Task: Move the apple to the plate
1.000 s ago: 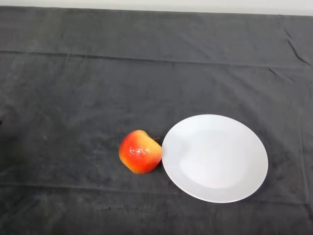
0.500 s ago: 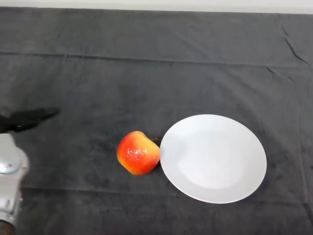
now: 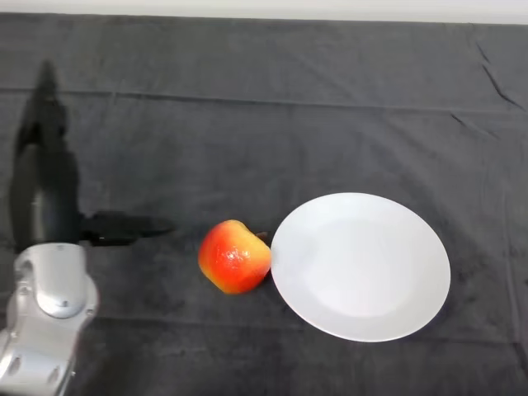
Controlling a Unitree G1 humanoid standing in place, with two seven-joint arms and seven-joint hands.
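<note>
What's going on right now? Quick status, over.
Left hand open, fingers straight, left of the apple, not touching. Apple on the cloth, against the plate rim. Nothing between hand and apple.

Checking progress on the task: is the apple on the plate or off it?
Off. The apple lies on the dark cloth just left of the white plate, which holds nothing.
</note>
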